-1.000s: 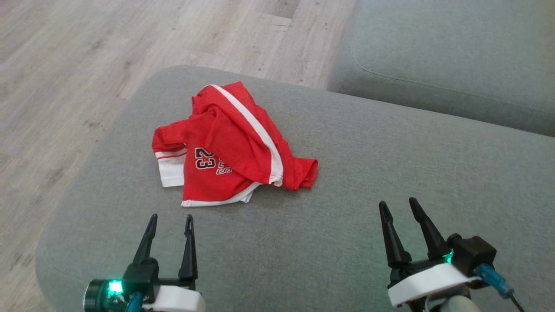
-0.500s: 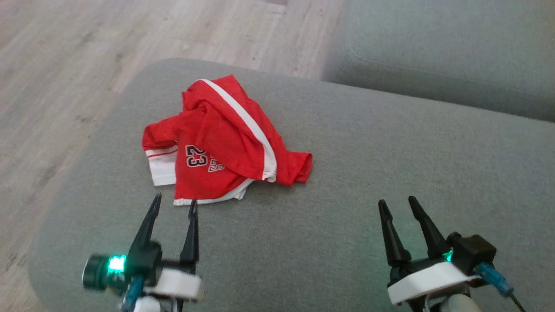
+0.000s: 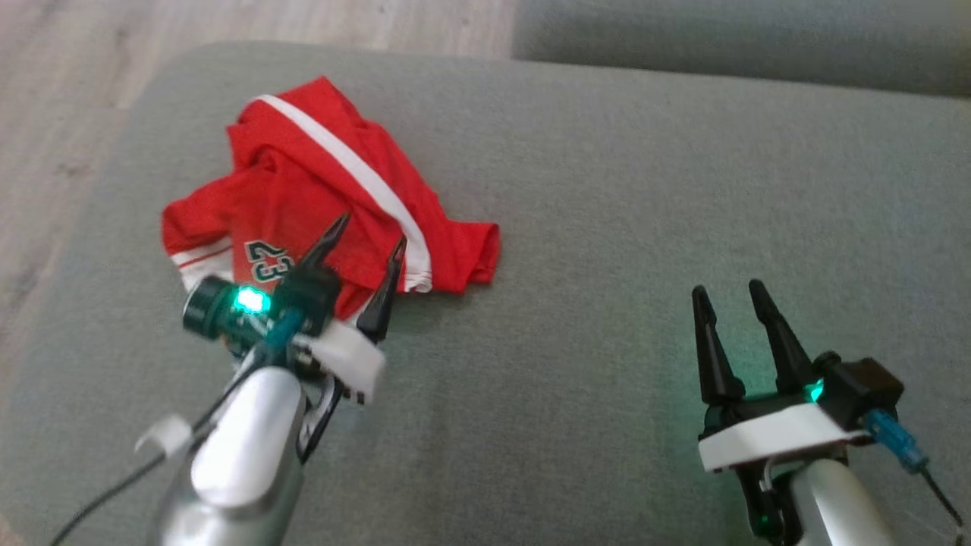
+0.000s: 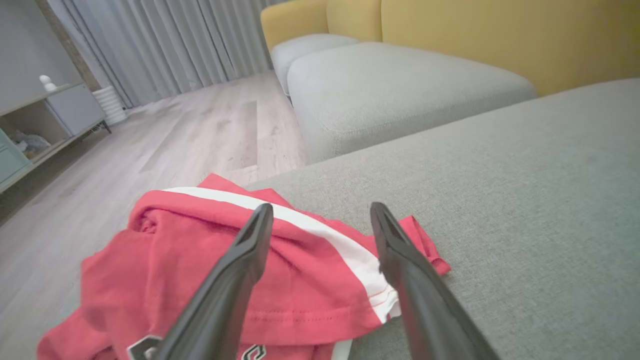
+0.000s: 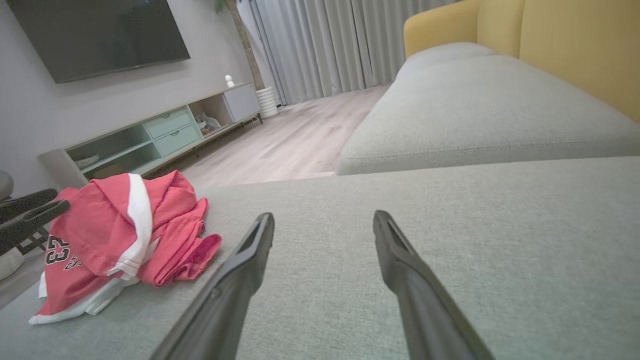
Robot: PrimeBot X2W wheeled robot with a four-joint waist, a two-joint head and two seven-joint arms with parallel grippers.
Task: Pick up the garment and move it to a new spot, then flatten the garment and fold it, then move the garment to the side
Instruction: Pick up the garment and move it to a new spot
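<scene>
The garment (image 3: 303, 182) is a crumpled red jersey with white trim and the number 23, lying on the grey cushion (image 3: 607, 227) toward its left end. My left gripper (image 3: 372, 231) is open and hovers over the garment's near edge, fingers spread with nothing between them. In the left wrist view the garment (image 4: 300, 280) lies just under and ahead of the left gripper (image 4: 320, 215). My right gripper (image 3: 724, 292) is open over bare cushion, well right of the garment. The right wrist view shows the garment (image 5: 125, 235) far left and the right gripper (image 5: 324, 220) open.
The cushion's rounded left edge drops to wooden floor (image 3: 45, 91). A second grey cushion (image 3: 721, 30) lies beyond a gap at the back. A yellow sofa back (image 4: 450, 30) rises behind, and a low TV cabinet (image 5: 150, 140) stands across the room.
My left gripper has moved forward from the near edge to over the garment's near part. The head camera has tilted down and shifted. The right gripper stays open over the cushion.
</scene>
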